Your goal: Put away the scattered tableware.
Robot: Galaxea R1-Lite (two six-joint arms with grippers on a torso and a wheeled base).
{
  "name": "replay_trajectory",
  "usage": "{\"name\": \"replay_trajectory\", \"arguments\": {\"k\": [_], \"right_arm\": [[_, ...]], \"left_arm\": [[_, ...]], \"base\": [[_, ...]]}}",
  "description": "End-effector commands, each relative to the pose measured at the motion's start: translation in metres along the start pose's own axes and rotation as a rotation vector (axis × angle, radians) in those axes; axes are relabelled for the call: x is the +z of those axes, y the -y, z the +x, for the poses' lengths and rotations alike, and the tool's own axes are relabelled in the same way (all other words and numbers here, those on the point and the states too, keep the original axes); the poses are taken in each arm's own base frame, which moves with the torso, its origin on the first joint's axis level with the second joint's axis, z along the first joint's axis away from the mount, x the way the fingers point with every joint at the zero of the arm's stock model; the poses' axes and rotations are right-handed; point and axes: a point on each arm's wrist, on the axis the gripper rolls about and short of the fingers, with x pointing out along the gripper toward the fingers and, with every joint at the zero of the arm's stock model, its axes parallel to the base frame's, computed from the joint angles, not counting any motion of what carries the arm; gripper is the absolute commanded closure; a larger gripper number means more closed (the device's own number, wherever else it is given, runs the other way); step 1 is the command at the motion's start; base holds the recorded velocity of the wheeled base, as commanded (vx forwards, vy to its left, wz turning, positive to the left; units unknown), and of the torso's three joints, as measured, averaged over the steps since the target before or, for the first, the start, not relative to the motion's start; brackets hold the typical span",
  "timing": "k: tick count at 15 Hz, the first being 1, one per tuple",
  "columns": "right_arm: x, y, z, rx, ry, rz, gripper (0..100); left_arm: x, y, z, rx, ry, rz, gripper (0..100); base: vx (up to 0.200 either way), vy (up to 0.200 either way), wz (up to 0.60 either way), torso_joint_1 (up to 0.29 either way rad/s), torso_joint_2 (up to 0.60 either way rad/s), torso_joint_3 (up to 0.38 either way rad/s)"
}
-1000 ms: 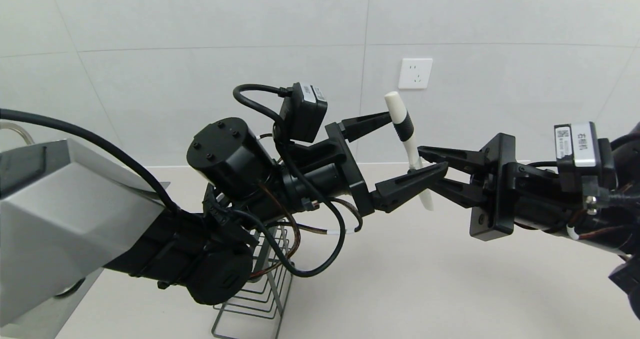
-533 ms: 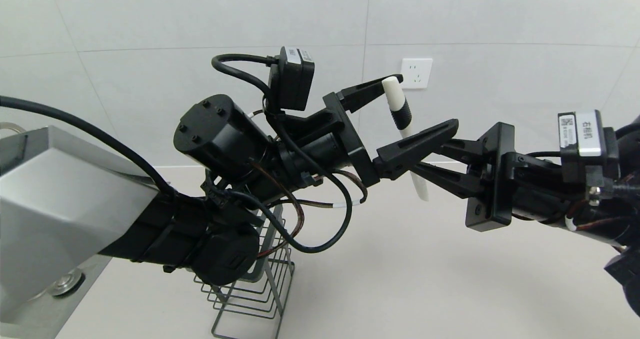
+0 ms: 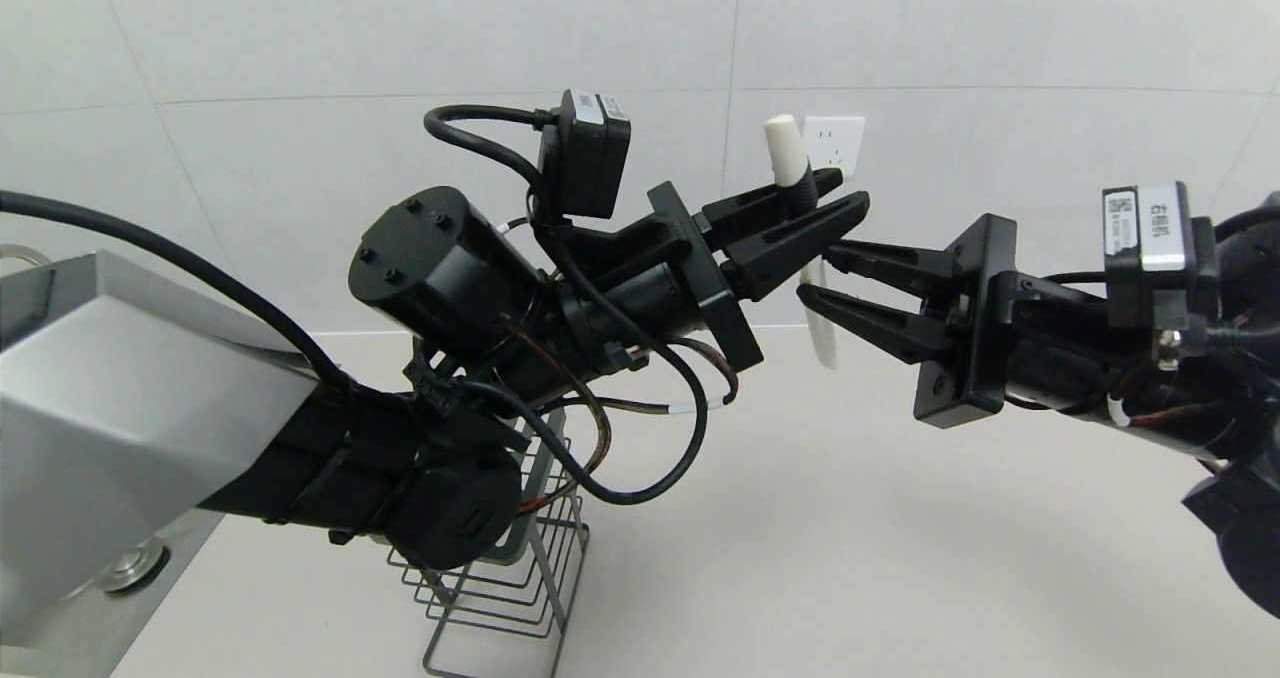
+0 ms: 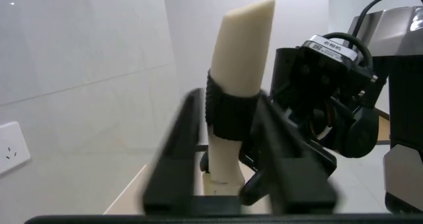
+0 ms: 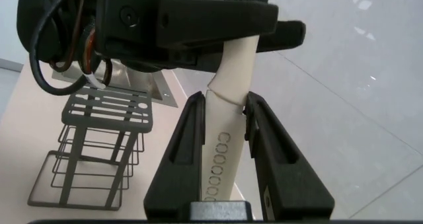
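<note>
Your task piece at this moment is the white utensil (image 3: 785,148), and it hangs in mid-air between the two arms, well above the counter (image 3: 850,538) and in front of the wall socket (image 3: 835,133). It stands nearly upright, its handle end uppermost. Your left gripper (image 3: 835,198) is pressed together on the black band around the handle; the left wrist view shows the band (image 4: 231,108) pinched between the two fingers. Your right gripper (image 3: 815,273) sits lower on the same utensil with its fingers closed, one on each side of the pale lower part (image 5: 228,131), and it still clamps it. So I judge the hand-over from right to left to be nearly complete: the left arm looks to be carrying the weight, and the right one has still to let go and draw clear. The putting away itself is not yet done. The wire rack (image 3: 520,578) stands on the counter below the left arm, and I take it to be the likely place for the utensil. Whether other tableware lies scattered about, you cannot tell from here.
</note>
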Motion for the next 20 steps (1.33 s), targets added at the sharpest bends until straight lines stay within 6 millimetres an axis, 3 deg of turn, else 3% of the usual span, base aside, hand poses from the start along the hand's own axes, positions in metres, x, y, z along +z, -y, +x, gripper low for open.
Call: {"name": "replay_trajectory", "arguments": {"k": [1, 3, 4, 7, 9, 11, 12, 15, 16, 18, 19, 20], "right_arm": [[0.0, 0.002, 0.003, -0.004, 0.006, -0.009, 100], [0.001, -0.002, 0.004, 0.012, 0.011, -0.009, 100], [0.002, -0.004, 0.005, 0.019, 0.014, -0.005, 0], [-0.001, -0.008, 0.002, 0.023, -0.003, 0.017, 0], [-0.005, -0.019, -0.018, 0.016, -0.055, 0.051, 0], [-0.003, -0.028, -0.05, -0.036, -0.109, 0.058, 0], [0.004, -0.031, -0.068, -0.08, -0.125, 0.039, 0], [0.051, -0.034, -0.117, -0.258, -0.105, -0.127, 0], [0.056, -0.046, -0.127, -0.275, -0.11, -0.136, 100], [0.053, -0.088, -0.156, -0.315, -0.172, -0.105, 100], [0.056, -0.094, -0.163, -0.346, -0.18, -0.125, 100], [0.072, -0.103, -0.171, -0.402, -0.156, -0.203, 100]], "left_arm": [[0.003, 0.001, 0.0, -0.003, 0.005, 0.003, 100], [0.004, 0.001, 0.0, -0.002, 0.005, 0.003, 100], [0.003, 0.001, -0.001, -0.002, 0.004, 0.003, 100], [0.003, 0.001, -0.001, -0.001, 0.001, 0.001, 100], [0.003, -0.001, -0.002, 0.003, -0.001, 0.002, 100], [0.002, -0.002, -0.006, 0.033, -0.012, -0.003, 100], [0.004, -0.001, -0.01, 0.041, -0.019, -0.004, 100], [0.014, 0.011, -0.036, 0.079, -0.068, -0.026, 100], [0.016, 0.013, -0.043, 0.096, -0.079, -0.03, 100], [0.024, 0.012, -0.058, 0.132, -0.094, -0.01, 100], [0.029, 0.011, -0.06, 0.138, -0.087, 0.006, 100], [0.043, 0.011, -0.064, 0.148, -0.065, 0.035, 100]], "base": [[0.0, 0.0, 0.0, 0.0, 0.0, 0.0], [0.0, 0.0, 0.0, 0.0, 0.0, 0.0], [0.0, 0.0, 0.0, 0.0, 0.0, 0.0], [0.0, 0.0, 0.0, 0.0, 0.0, 0.0], [0.0, 0.0, 0.0, 0.0, 0.0, 0.0], [0.0, 0.0, 0.0, 0.0, 0.0, 0.0], [0.0, 0.0, 0.0, 0.0, 0.0, 0.0], [0.0, 0.0, 0.0, 0.0, 0.0, 0.0], [0.0, 0.0, 0.0, 0.0, 0.0, 0.0], [0.0, 0.0, 0.0, 0.0, 0.0, 0.0], [0.0, 0.0, 0.0, 0.0, 0.0, 0.0], [0.0, 0.0, 0.0, 0.0, 0.0, 0.0]]}}
